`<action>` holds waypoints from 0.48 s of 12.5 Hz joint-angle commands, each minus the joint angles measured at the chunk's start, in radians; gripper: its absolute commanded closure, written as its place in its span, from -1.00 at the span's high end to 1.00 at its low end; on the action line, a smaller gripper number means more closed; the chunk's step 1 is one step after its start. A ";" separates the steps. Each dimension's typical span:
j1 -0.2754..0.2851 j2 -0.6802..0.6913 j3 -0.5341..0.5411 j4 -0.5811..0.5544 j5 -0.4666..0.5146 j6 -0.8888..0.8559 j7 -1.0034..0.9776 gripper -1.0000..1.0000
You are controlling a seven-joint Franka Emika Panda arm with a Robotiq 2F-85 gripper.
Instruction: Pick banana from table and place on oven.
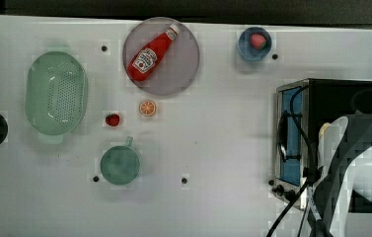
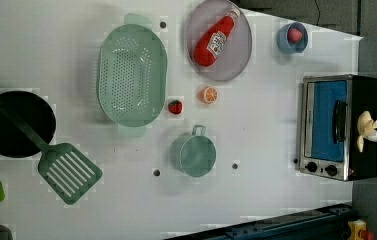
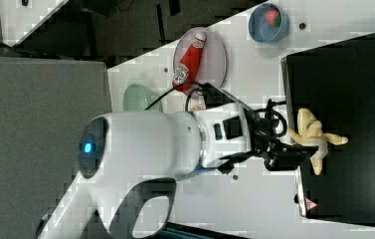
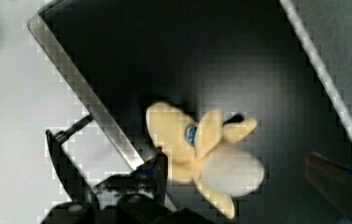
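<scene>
The jaws of the gripper (image 4: 239, 172) stand wide apart, one finger on each side of the banana (image 4: 201, 154) and, as far as the wrist view shows, neither pressing on it. The banana is a peeled one, its pale flaps splayed out like petals, and it lies on the black top of the oven (image 2: 368, 125). In the left view it sits at about the middle of that black top, at three o'clock from the blue glass door (image 2: 328, 120). In the right view it lies at three o'clock from the gripper (image 3: 294, 154), with the white arm (image 3: 145, 144) reaching in from nine o'clock.

The step in hand looks like the release: the fruit is down on the oven and the grip is let go, so the task seems nearly done. The next move calls for a straight lift away from the oven top, without a finger catching a peel flap and dragging the banana toward the edge.

Farther out on the white counter (image 1: 223, 148), well apart from the oven, are the plate with the ketchup bottle (image 1: 151, 52), the orange slice (image 1: 147, 108) and the green cup (image 1: 120, 165).
</scene>
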 commanded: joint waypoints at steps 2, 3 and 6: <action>0.031 -0.043 0.060 0.070 -0.002 -0.079 -0.052 1.00; 0.043 -0.062 0.092 0.085 0.002 -0.141 -0.050 1.00; 0.082 -0.136 0.222 0.090 0.031 -0.273 0.126 1.00</action>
